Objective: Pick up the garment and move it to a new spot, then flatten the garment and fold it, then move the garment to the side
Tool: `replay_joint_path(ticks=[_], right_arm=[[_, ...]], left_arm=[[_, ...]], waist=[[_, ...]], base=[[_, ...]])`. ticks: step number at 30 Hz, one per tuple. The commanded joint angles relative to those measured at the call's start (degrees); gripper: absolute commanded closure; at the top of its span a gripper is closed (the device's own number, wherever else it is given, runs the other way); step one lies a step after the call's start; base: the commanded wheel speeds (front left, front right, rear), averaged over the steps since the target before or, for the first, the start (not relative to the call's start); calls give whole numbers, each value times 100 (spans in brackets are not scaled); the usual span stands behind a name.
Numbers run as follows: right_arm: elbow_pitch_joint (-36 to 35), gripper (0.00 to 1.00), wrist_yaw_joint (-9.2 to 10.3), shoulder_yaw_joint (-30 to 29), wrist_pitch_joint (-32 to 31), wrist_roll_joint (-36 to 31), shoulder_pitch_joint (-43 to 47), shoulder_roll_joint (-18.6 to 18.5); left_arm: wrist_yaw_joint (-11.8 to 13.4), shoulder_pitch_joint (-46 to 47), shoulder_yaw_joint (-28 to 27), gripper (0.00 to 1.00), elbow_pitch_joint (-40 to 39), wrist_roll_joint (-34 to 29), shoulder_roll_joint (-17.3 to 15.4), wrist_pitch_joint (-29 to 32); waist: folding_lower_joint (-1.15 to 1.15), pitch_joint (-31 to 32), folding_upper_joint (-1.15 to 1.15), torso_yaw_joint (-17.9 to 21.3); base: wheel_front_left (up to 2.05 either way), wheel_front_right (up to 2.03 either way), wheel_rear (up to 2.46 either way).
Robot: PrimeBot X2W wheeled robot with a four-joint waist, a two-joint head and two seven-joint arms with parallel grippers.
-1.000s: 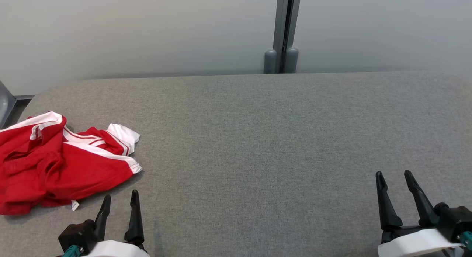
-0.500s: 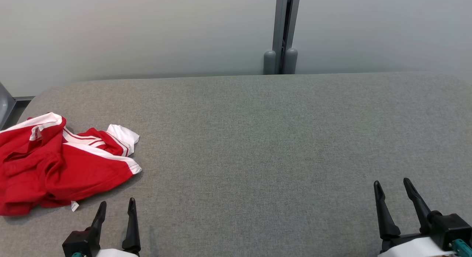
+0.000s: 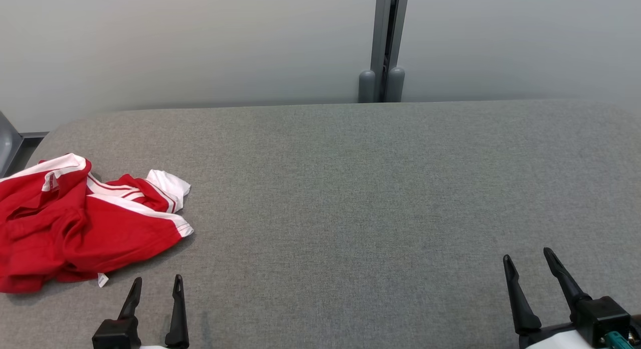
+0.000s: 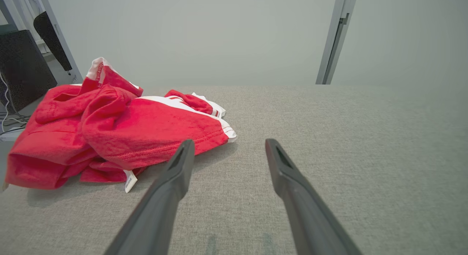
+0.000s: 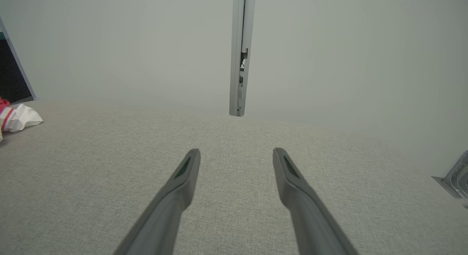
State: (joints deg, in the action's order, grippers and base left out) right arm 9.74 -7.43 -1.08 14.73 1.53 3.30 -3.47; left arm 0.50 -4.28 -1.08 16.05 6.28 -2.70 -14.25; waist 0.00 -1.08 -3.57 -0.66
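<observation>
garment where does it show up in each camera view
Head view: the garment lies crumpled at the left edge, in the lower half.
Left wrist view: the garment sits in the left middle.
Right wrist view: a white bit of the garment peeks in at the far left edge.
Shared landmark: the grey post on the back wall.

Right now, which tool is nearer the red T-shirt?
Left. The left tool is just beside the crumpled red T-shirt, not touching; the right tool is far off across the grey surface.
</observation>
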Motion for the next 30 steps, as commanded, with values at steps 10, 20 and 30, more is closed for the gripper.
replay_joint_path(ticks=[10,20,30], right_arm=[[-42,0,-10,-169,50,-299,88,57],[3,0,-10,-216,50,-127,111,58],[13,0,-10,-172,50,-82,72,58]], left_arm=[[-48,-57,-75,0,64,-270,-32,-96],[-73,-49,-167,0,74,-196,-30,-96],[-80,-53,-176,0,66,-198,-30,-96]], waist=[[0,1,0,4],[0,11,0,9],[0,9,0,26]], base=[[0,0,0],[0,0,0],[0,0,0]])
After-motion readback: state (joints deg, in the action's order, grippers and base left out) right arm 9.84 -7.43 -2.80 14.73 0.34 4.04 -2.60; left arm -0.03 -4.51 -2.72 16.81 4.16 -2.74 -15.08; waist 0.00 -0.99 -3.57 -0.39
